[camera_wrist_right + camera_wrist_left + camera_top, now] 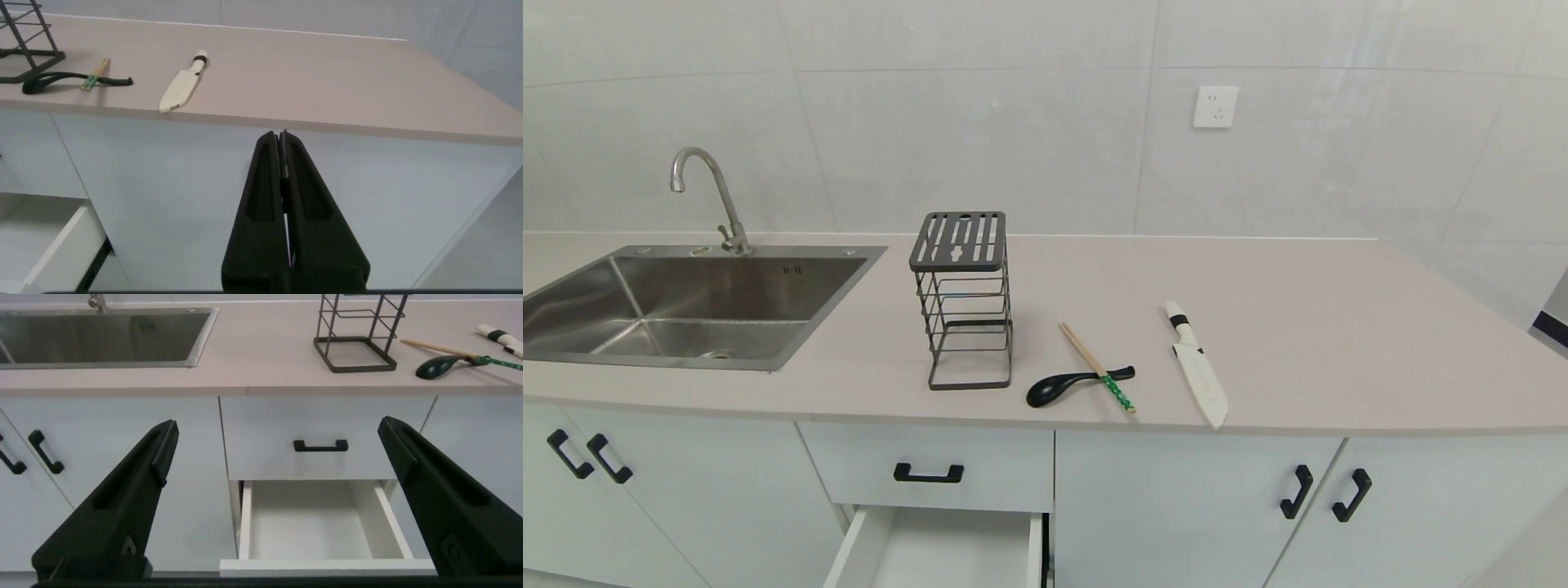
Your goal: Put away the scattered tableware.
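On the counter (1339,327), the sink (727,282) sits at the left, and the wire rack (964,302) stands upright to its right. Next is the black spoon (1049,390) with chopsticks (1086,349) lying across its handle — then the white knife (1201,376), near the front edge. Below, a drawer (852,543) is open. The left gripper (278,498) faces it with fingers wide apart — the right gripper (283,143) has its fingers pressed together.

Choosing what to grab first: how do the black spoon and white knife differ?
The spoon is black; the knife is white with a black band. The spoon lies along the counter's front edge; the knife points its tip toward it. Chopsticks cross the spoon's handle; the knife lies alone. Both lie flat on the counter, right of the wire rack.
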You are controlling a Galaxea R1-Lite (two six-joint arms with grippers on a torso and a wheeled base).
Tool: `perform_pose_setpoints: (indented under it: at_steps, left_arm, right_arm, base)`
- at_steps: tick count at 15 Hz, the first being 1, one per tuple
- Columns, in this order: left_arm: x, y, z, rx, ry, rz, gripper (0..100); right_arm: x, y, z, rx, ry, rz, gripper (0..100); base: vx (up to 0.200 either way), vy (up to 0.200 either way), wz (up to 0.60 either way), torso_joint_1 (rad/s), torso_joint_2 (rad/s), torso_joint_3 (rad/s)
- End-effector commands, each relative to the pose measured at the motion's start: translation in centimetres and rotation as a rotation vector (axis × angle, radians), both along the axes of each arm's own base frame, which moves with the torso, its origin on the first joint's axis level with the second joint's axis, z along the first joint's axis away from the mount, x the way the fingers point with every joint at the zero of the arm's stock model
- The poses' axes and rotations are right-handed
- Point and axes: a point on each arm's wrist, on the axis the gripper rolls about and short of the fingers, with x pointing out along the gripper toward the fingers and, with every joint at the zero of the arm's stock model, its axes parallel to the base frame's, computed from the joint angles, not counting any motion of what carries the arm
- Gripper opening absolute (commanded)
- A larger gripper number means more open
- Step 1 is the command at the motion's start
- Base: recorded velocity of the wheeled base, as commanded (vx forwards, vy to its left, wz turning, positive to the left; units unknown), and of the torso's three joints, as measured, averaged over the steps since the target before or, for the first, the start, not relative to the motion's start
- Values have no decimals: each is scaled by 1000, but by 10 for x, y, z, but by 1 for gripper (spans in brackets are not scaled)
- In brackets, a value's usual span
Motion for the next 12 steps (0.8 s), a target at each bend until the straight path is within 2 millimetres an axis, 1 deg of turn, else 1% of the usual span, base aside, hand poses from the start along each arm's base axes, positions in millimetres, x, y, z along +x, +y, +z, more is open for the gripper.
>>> perform_pose_setpoints:
  at_steps: [1,2,8,10,12]
  left_arm:
    - [0,0,0,-1,3,-2,100]
    - [0,0,0,-1,3,0,100]
    - [0,0,0,-1,3,0,100]
    - [0,0,0,-1,3,0,100]
    - [0,0,0,-1,3,0,100]
  right_arm:
    - [0,0,0,-1,1,4,0]
    - [0,0,0,-4,0,8,0]
    - [0,0,0,1,1,11,0]
    - [0,0,0,1,1,11,0]
    - [0,0,0,-1,1,11,0]
  base:
    - [0,0,600,2,7,2]
    - [0,0,600,2,2,-2]
    - [0,0,0,0,0,0]
    - [0,0,-600,29,-49,-39]
    - [0,0,-600,163,-368,-208]
